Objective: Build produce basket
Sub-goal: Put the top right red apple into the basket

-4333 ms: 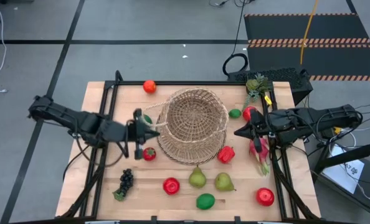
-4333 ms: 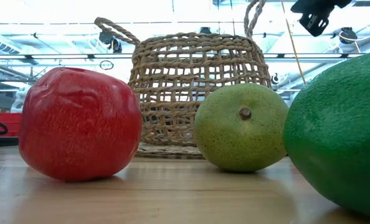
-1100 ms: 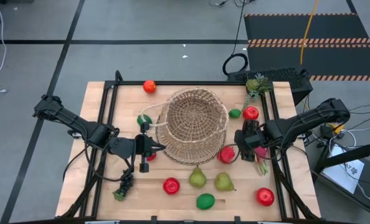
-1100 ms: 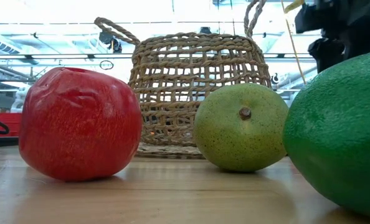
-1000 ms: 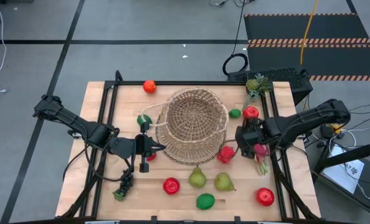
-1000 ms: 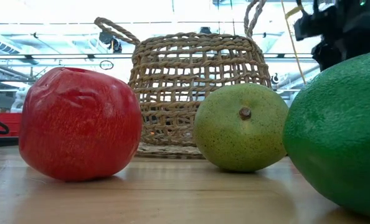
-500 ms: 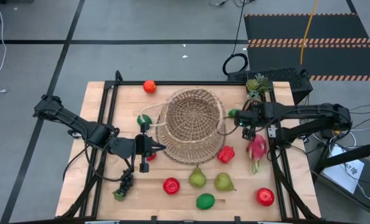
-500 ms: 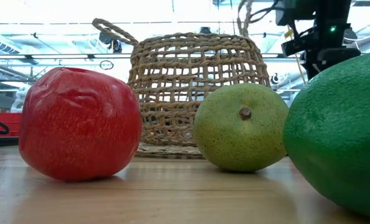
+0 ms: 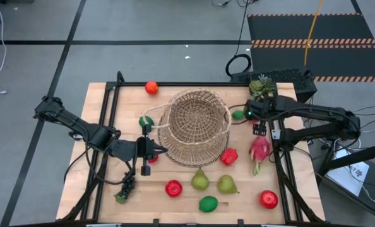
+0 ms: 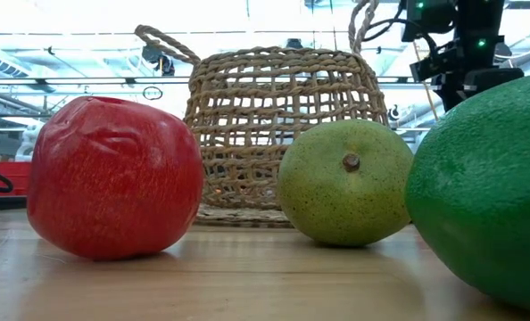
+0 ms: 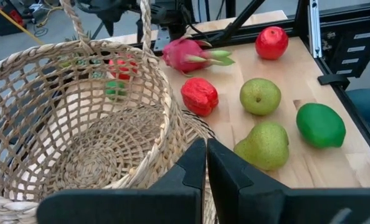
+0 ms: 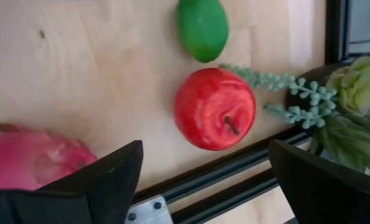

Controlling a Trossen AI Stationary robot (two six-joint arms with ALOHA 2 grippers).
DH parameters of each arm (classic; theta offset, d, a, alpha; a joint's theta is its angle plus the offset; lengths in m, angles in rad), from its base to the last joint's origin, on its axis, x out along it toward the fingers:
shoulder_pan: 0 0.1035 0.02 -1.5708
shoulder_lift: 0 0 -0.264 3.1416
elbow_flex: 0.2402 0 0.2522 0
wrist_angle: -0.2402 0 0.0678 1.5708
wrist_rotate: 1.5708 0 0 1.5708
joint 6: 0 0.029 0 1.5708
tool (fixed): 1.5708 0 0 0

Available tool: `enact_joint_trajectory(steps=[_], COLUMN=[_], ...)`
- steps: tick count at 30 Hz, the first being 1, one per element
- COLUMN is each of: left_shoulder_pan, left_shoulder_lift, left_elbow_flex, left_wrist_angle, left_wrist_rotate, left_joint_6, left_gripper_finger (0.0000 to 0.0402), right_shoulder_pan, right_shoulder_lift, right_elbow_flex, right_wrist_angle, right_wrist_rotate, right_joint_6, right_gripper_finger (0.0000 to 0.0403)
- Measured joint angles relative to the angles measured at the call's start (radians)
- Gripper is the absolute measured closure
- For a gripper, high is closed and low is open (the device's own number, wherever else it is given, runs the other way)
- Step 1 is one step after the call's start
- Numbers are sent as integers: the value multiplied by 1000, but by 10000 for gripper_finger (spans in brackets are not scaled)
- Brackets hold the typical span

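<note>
Left tool (image 9: 157, 150), fingers pressed together with nothing between them, sits at the near-left rim of the basket (image 9: 195, 126), a tan open-weave wicker bowl with a thin arched handle, empty, mid-worktop (image 9: 99, 183). Loose produce around it: dark grapes (image 9: 127, 185), red apple (image 9: 173, 188), green pears (image 9: 200, 180), lime (image 9: 208, 203), pink dragon fruit (image 9: 259, 150). Right tool (image 9: 255, 112), spread wide, hovers over a red apple (image 12: 215, 108) just beside a small lime (image 12: 202, 27), right of the basket.
</note>
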Motion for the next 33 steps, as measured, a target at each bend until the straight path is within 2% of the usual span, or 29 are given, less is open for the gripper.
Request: enact_joint_trajectory(steps=[12,19,33], left_shoulder_pan=[-13,-34,-40], left_shoulder_lift=[0,0,0], left_elbow_flex=[0,0,0], left_wrist_angle=[1,2,6], left_wrist_rotate=[0,0,0], left_joint_6=[-12,-8,-7], left_gripper_finger=[382,382,382], right_shoulder_pan=[-187,-249,-342], right_shoulder_lift=[2,5,5], right_elbow_flex=[0,-7,-140], right_wrist_angle=[90,105,227], right_wrist_rotate=[-32,-63,-57], right_joint_6=[-335,-369,-432], right_gripper_finger=[135,143,154])
